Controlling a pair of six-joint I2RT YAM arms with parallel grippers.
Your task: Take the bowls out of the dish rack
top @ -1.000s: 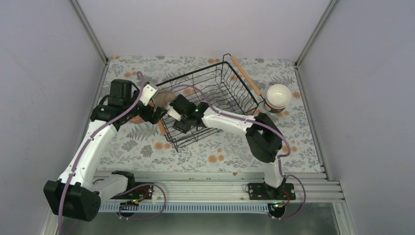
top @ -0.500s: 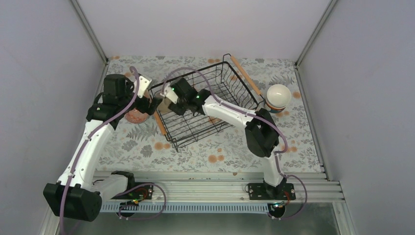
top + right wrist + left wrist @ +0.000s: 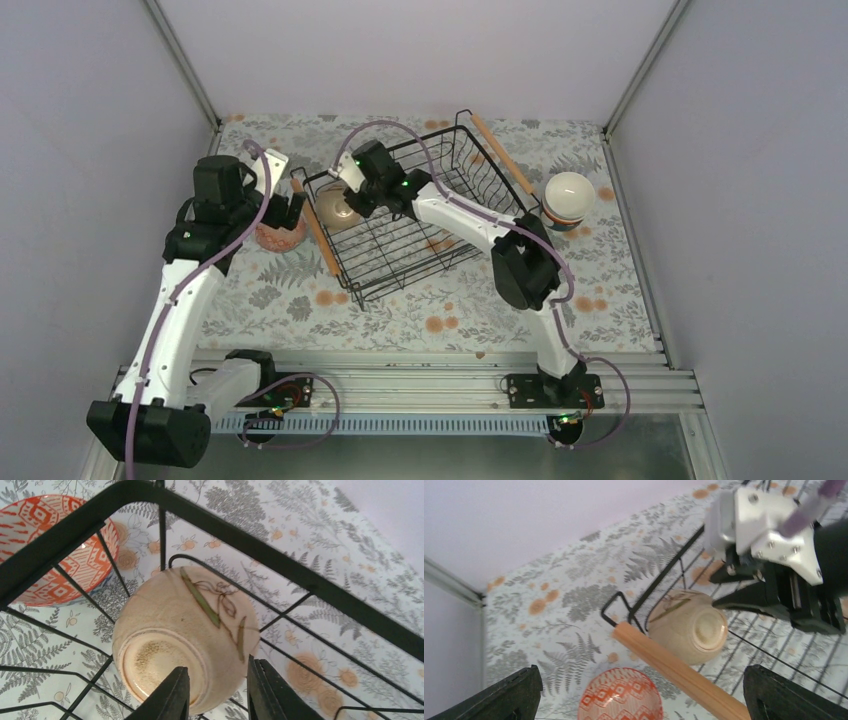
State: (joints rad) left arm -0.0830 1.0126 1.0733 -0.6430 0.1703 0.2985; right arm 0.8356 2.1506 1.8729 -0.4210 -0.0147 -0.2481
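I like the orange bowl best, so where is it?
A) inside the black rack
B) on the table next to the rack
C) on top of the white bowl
B: the orange bowl sits on the flowery table, just outside the dish rack.

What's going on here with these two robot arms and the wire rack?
Bowls are being taken out of the dish rack. The right hand reaches into the rack's corner, its fingers on either side of the base edge of a beige bowl lying bottom up there. Whether it grips yet is unclear. The left hand hangs open above an orange bowl already out on the table beside the rack. A white bowl sits stacked on the rack's other side.
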